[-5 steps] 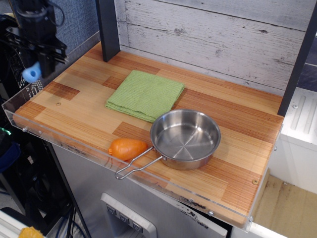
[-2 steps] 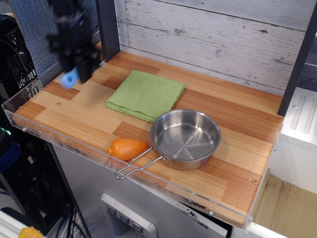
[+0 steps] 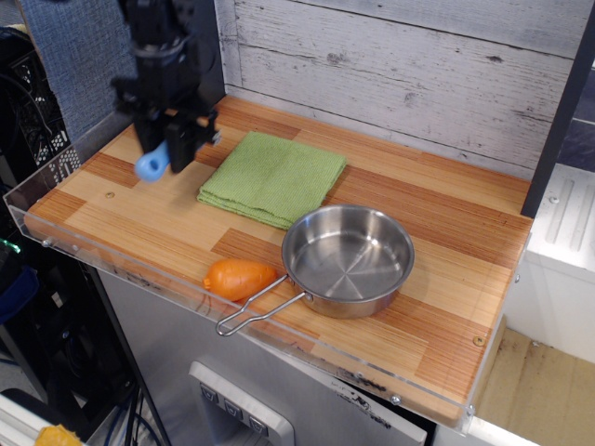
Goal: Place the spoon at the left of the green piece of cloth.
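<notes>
My black gripper (image 3: 168, 147) hangs above the left part of the wooden table, just left of the green piece of cloth (image 3: 272, 177). It is shut on the spoon (image 3: 153, 163), whose light blue handle end sticks out below the fingers; the grey bowl is hidden by the gripper. The spoon is held in the air above the table. The cloth lies folded flat at the table's middle back.
A steel pan (image 3: 347, 259) with a wire handle sits right of front centre. An orange plastic piece (image 3: 239, 278) lies by the pan handle near the front edge. A clear rim (image 3: 56, 190) borders the table's left and front. A dark post (image 3: 203, 51) stands behind the gripper.
My gripper has moved right with the spoon, from beyond the table's left edge to just left of the cloth, and sits a little lower than 0.4 s ago.
</notes>
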You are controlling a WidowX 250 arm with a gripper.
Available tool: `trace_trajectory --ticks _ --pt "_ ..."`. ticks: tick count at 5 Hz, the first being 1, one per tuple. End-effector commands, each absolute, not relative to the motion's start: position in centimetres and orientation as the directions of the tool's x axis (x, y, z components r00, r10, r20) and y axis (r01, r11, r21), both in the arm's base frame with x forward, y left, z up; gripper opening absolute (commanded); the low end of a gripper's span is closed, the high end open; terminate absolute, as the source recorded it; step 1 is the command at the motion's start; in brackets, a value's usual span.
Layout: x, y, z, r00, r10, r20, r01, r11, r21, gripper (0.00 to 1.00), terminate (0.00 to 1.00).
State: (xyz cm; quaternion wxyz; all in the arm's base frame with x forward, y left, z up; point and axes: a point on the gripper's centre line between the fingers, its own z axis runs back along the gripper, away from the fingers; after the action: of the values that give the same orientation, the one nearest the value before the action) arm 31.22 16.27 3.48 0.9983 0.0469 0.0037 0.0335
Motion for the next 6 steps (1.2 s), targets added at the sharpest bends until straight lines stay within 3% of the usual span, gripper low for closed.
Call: trace_trajectory --ticks 1,3,4,5,6 --pt "31.4 19.7 6.1 0.991 0.125 0.038 -0.129 0.981 0.142 0.00 0.00" --pt "31.0 16.2 5.3 0.998 0.064 0.011 -0.064 0.994 0.086 0.00 0.00" --pt "30.9 15.1 5.0 0.999 0.049 -0.015 -0.048 0.996 0.071 1.00 0.00" --pt "30.9 14.5 4.7 0.999 0.040 -0.037 -0.038 0.997 0.060 1.00 0.00" --pt "30.9 13.9 6.9 0.996 0.072 -0.052 -0.070 0.997 0.038 1.00 0.00"
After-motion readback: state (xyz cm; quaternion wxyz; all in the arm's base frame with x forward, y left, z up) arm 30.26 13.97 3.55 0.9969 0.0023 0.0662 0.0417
